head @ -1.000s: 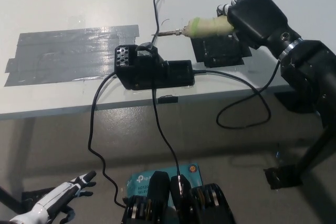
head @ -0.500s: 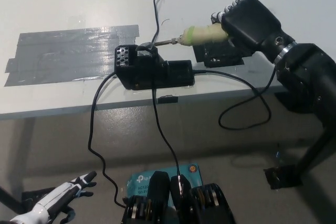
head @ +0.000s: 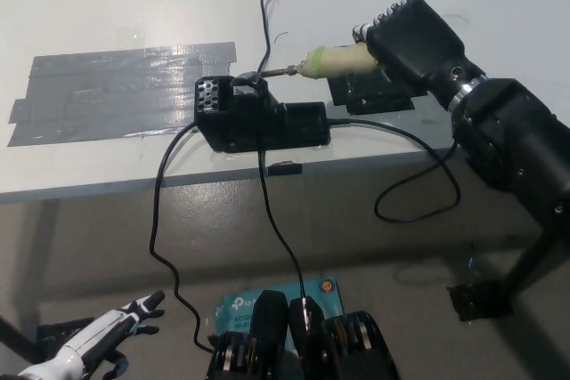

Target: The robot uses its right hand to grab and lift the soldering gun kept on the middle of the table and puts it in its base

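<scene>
My black right hand (head: 411, 39) is shut on the soldering gun (head: 331, 60), whose pale yellow-green handle sticks out to the left of the hand. Its metal tip points left and sits just above the middle of the black base (head: 258, 117) near the table's front edge. The holder part of the base (head: 248, 84) lies right under the tip; I cannot tell whether they touch. A black cable (head: 419, 171) loops from the gun off the table edge. My white left hand (head: 107, 334) rests low at the lower left, below the table, fingers apart.
A wide patch of grey tape (head: 116, 91) covers the table left of the base. A black pad (head: 370, 93) lies under my right hand. Cables (head: 160, 220) hang from the base over the table's front edge (head: 107, 189). A thin wire (head: 265, 15) lies behind the base.
My right hand has carried the soldering gun to the left and slightly down, keeping its tip just over the holder. The left hand has stayed put.
</scene>
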